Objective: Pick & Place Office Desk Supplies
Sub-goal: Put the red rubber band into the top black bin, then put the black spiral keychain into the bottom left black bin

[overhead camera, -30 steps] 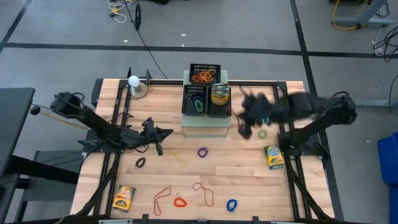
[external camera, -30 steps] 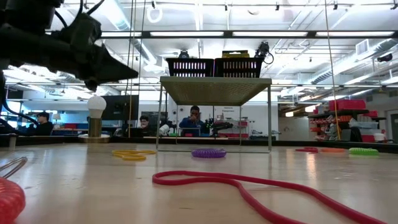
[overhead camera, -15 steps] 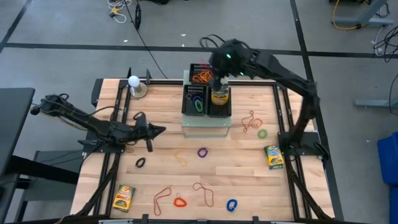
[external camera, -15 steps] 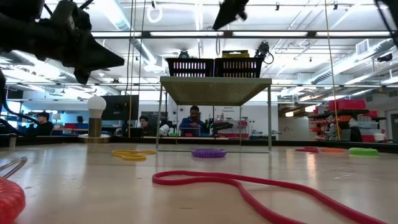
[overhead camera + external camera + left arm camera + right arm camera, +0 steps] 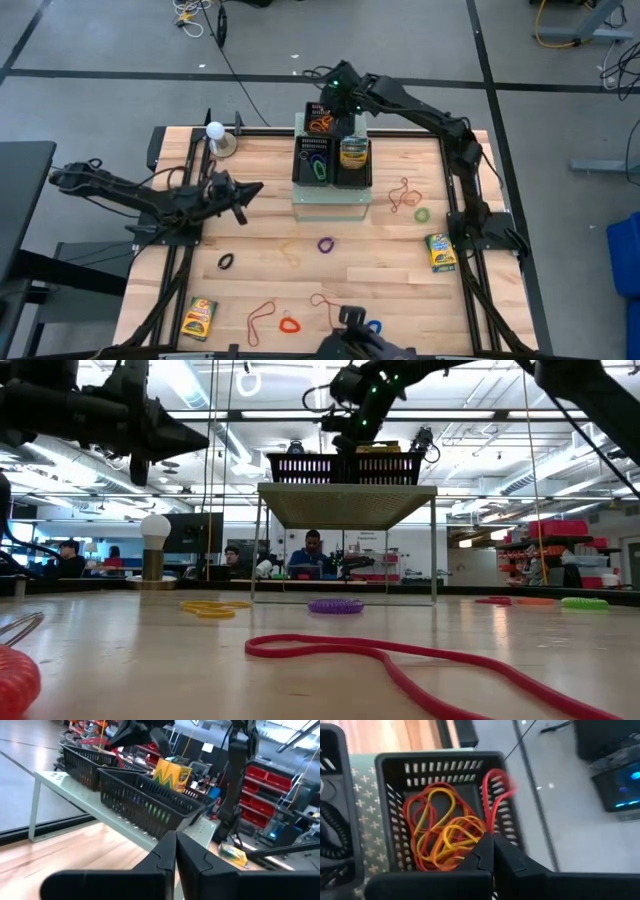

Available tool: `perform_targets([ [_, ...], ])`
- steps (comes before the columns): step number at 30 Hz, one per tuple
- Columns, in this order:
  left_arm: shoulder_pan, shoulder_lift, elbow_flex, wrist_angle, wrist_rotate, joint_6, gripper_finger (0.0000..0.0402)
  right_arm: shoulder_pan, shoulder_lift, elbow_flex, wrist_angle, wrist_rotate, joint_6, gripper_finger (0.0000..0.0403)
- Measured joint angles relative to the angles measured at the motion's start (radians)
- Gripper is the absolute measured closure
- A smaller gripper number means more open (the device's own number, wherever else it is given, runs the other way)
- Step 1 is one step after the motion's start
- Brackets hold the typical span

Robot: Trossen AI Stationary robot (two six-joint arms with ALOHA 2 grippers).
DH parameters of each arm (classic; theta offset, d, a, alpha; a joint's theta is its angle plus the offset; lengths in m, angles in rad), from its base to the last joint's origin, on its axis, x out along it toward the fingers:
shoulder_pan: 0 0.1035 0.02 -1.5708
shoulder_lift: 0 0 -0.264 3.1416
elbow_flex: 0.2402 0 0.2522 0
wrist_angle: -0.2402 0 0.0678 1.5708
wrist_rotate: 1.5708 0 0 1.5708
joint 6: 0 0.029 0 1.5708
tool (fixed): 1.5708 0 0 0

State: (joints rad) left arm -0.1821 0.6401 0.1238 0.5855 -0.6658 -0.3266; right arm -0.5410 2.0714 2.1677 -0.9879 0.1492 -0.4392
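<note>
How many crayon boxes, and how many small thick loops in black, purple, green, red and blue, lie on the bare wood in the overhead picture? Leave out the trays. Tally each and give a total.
crayon boxes: 2
black loop: 1
purple loop: 1
green loop: 1
red loop: 1
blue loop: 1
Total: 7

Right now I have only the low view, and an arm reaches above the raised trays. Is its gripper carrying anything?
Observer: It looks so. The right gripper is shut on a red rubber band, over the back mesh tray.
Operator: What is in that tray?
Observer: A tangle of orange, yellow and red rubber bands.
Operator: And the other arm?
Observer: The left gripper hovers over the table's left side, shut and holding nothing.
</note>
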Motion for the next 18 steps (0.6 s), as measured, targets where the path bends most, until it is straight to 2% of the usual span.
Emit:
perform_targets([
  [4,0.030,-0.001,0.000,-0.041,0.005,-0.003,0.0394,-0.006,0.016,0.001,0.014,-0.006,0.014,0.0384],
  [10,0.069,0.000,0.000,-0.005,-0.002,0.046,0.0396,-0.007,0.017,-0.002,0.044,-0.006,0.072,0.0322],
  [15,0.111,0.008,0.000,0.038,0.004,0.022,0.0389,-0.004,0.012,-0.002,0.034,0.050,0.091,0.0268],
  [18,0.124,0.008,0.000,0.025,0.019,0.025,0.0387,0.000,-0.011,-0.002,0.024,0.075,0.091,0.0249],
])
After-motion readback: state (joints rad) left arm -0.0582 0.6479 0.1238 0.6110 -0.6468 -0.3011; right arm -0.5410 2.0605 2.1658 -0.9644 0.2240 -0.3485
